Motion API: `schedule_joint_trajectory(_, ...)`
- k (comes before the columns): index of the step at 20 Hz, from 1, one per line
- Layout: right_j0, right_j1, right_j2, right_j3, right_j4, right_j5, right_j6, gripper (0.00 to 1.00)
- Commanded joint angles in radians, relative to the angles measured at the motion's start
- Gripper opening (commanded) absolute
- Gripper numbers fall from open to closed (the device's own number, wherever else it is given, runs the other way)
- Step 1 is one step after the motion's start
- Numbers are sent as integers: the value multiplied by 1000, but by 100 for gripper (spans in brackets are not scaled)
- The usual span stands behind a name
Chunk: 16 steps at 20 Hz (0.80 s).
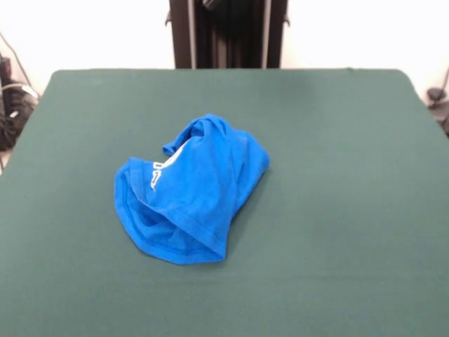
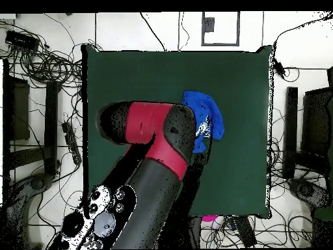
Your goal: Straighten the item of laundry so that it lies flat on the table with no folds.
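Dark green felt table (image 1: 337,210) fills our front view; we see the blue T-shirt (image 1: 189,193) crumpled near its centre (white print peeking at nine o'clock). Overhead, the red-black arm (image 2: 153,163) hides the gripper; we cannot tell its state.

Red-black arm (image 2: 153,140) partly covers the crumpled blue T-shirt (image 2: 207,114) on the table (image 2: 240,78).

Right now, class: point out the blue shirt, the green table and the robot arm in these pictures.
blue shirt (image 1: 196,193), front view, crumpled middle of the heap.
green table (image 1: 337,140), front view, bare top beside the shirt.
robot arm (image 2: 153,140), overhead view, red section of the arm.
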Motion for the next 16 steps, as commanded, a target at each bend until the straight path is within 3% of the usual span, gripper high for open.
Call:
schedule_joint_trajectory(1,-26,-88,30,-67,63,223,93,100)
schedule_joint_trajectory(8,-214,-135,215,24,91,16,-102,100)
schedule_joint_trajectory(13,-275,-109,299,28,88,24,-145,100)
schedule_joint_trajectory(16,-282,-92,319,42,75,-18,-109,100)
